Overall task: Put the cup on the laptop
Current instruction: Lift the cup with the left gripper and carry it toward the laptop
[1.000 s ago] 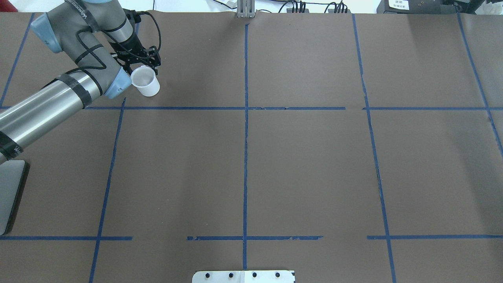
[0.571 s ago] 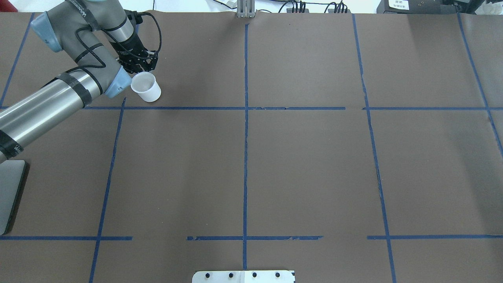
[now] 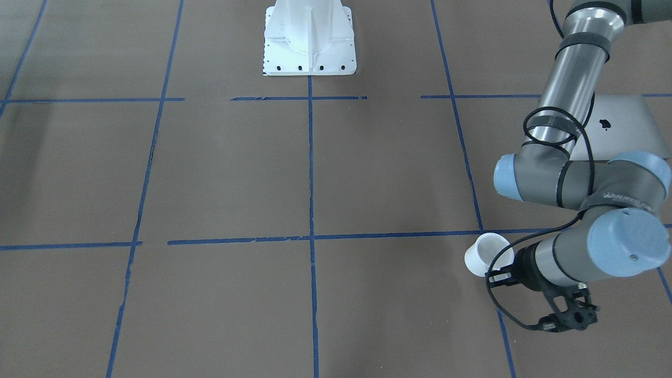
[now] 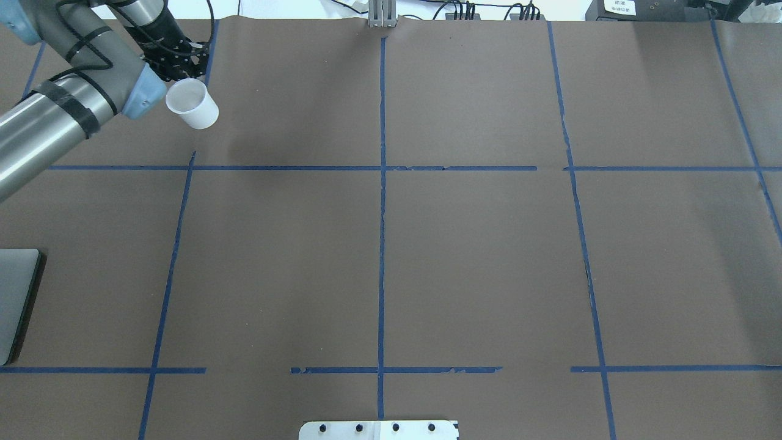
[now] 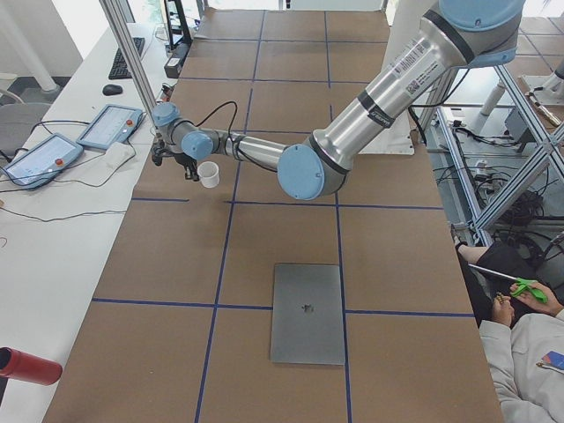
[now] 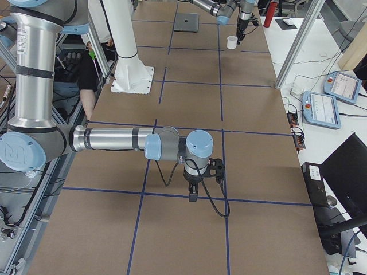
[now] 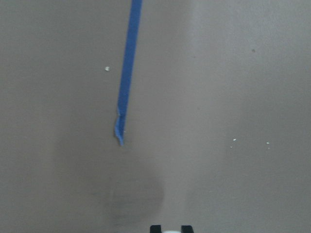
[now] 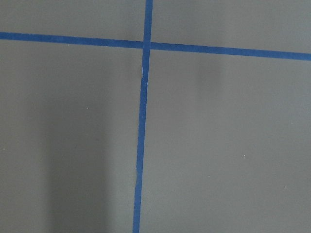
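The small white cup (image 4: pixel 192 105) hangs tilted above the brown table near its far left corner, also seen in the front-facing view (image 3: pixel 487 254) and the exterior left view (image 5: pixel 209 174). My left gripper (image 4: pixel 182 76) is shut on the cup's rim, with its black fingertips (image 7: pixel 155 228) at the bottom edge of the left wrist view. The silver-grey laptop (image 3: pixel 619 126) lies closed and flat near the robot's side, at the overhead view's left edge (image 4: pixel 15 299), well apart from the cup. My right gripper (image 6: pixel 192 193) shows only in the exterior right view, so I cannot tell whether it is open.
Blue tape lines (image 4: pixel 382 183) divide the brown table into squares. The white robot base (image 3: pixel 310 42) stands at the table's near middle. A metal post (image 4: pixel 382 15) stands at the far edge. Tablets (image 5: pixel 110 126) lie on the side bench beyond the far edge.
My left arm has carried the cup up and to the left in the overhead view, toward the table's far left corner. The laptop has not moved.
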You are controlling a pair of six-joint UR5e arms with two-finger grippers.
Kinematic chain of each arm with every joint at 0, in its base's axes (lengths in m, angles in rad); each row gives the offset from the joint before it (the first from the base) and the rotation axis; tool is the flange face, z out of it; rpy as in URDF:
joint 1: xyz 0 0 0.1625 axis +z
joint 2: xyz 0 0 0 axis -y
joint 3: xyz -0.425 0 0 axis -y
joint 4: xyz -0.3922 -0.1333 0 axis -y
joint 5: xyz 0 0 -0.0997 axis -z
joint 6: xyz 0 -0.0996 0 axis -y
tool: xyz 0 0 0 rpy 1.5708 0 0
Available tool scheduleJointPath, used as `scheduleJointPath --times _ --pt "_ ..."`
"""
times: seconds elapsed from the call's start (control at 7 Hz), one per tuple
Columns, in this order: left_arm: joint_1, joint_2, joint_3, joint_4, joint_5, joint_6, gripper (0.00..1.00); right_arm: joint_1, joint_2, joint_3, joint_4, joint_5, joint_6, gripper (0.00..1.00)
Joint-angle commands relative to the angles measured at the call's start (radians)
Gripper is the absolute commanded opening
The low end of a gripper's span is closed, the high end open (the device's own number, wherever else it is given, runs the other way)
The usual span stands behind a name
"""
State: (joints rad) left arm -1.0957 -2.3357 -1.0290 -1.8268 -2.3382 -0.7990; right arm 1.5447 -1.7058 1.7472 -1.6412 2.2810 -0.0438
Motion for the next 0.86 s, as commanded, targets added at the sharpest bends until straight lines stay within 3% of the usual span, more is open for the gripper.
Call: scheduleJointPath --times 0.0,0.14,0.43,0.71 --pt "-0.103 0.207 -0.296 0.213 0.006 0.259 0.0 0.0 0.0 0.0 0.0 0.0 0.001 1.0" --pt "-0.145 0.293 -0.41 0.272 0.01 0.373 0.0 0.0 0.0 0.0 0.0 0.0 0.001 1.0" --pt "-0.182 0.556 -0.593 0.267 0.011 0.563 0.0 0.0 0.0 0.0 0.0 -0.002 0.001 1.0" --pt "-0.194 0.814 -0.741 0.242 0.011 0.626 0.0 0.0 0.0 0.0 0.0 0.0 0.001 1.0"
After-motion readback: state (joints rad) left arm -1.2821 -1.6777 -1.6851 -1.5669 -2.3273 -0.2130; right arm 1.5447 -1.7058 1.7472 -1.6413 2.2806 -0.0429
